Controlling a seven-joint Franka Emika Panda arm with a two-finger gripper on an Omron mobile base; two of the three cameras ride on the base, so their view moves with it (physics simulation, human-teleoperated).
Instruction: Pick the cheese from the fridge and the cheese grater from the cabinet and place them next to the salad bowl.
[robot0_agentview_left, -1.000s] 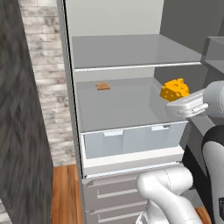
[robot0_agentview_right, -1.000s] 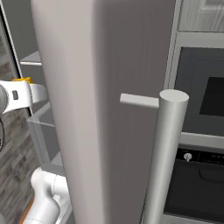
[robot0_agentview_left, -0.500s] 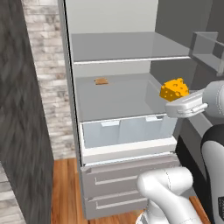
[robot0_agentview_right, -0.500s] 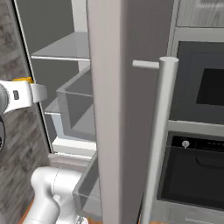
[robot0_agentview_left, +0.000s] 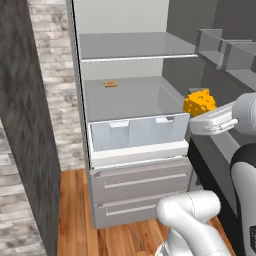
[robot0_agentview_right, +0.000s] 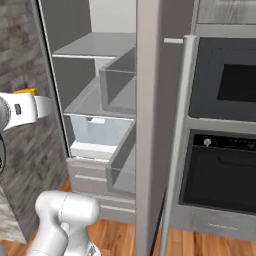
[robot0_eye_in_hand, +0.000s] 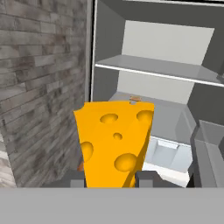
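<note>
1 cheese (robot0_eye_in_hand: 114, 142) wedge — yellow-orange with round holes — is held between the 2 dark finger tips of the gripper (robot0_eye_in_hand: 109, 177), which is closed part-way onto its lower end, as seen in the hand view. In the left base view the cheese (robot0_agentview_left: 199, 102) is seen in the air at the end of the white arm, outside the open fridge (robot0_agentview_left: 130, 95) and to the right of its middle shelf, just above the gripper (robot0_agentview_left: 196, 125). A small tan-brown slab (robot0_agentview_left: 110, 84) is seen lying far back on that shelf. Below the shelf, pale blue translucent drawers (robot0_agentview_left: 137, 132) are seen, with 2 grey drawer fronts beneath them. In the right base view the fridge door (robot0_agentview_right: 150, 125) is seen standing open, edge-on, and dark built-in ovens (robot0_agentview_right: 222, 125) are seen to its right. A grey brick wall (robot0_eye_in_hand: 39, 87) is seen left of the fridge.
</note>
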